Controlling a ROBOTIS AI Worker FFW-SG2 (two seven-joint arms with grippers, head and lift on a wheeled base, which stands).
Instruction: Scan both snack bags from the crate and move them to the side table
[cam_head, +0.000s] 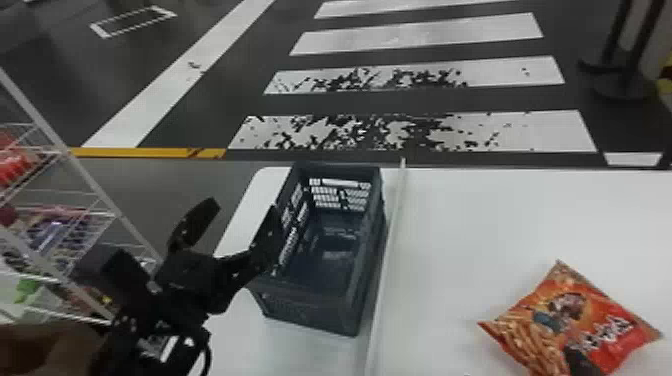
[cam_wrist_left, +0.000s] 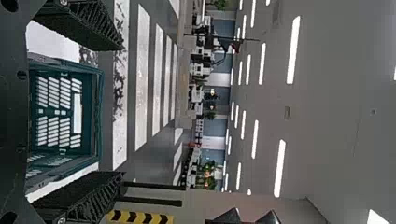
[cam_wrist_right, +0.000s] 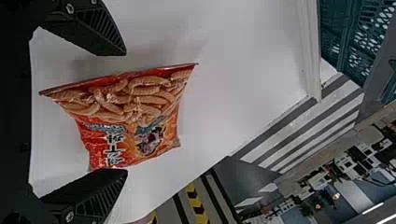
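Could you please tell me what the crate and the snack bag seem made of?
The crate looks like stiff, low-sheen moulded plastic, judging by the regular slots in its walls. The snack bag seems thin, glossy plastic film, with creases and small highlights, though a foil lining is possible.

Snack bag (cam_head: 575, 320): orange-red, curled snack sticks and a cartoon figure on its face; plump, printed side up, lying flat and askew on the near right of the white bench (cam_head: 490, 215). Crate (cam_head: 310, 302): dark blue-green plastic, slotted walls, open-topped, upright on the left part, long sides running near to far.
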